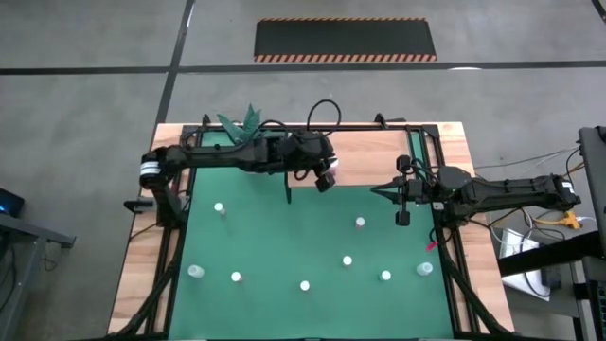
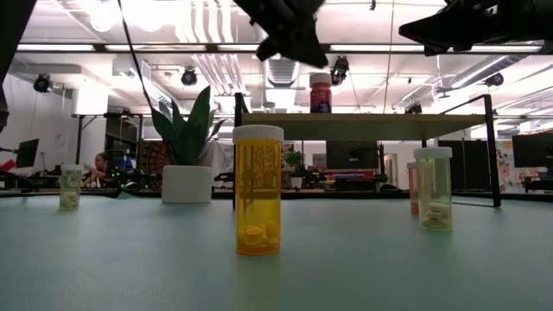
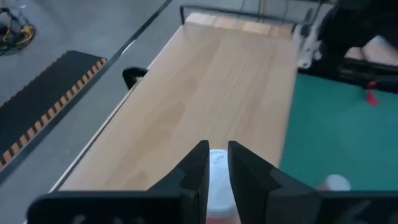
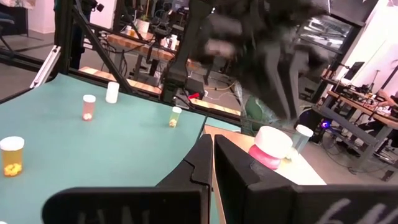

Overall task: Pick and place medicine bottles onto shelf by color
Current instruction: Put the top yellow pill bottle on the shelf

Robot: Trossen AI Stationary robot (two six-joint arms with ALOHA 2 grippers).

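High view: left gripper [image 1: 327, 178] over front edge of shelf [image 1: 369, 152], fingers narrow, white-capped magenta bottle [image 1: 330, 174] sits just below them; contact not clear. Right gripper [image 1: 374, 190] hovers near shelf right part, fingers pressed together, holding nothing. Other bottles stand scattered on green worktop [image 1: 284, 237]; yellow bottle [image 2: 257, 190] nearest in low view.

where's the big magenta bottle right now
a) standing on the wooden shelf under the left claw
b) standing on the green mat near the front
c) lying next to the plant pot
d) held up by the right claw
a: the magenta bottle stands upright on the shelf, with the left claw right over it; the right claw is off to the side, holding nothing.
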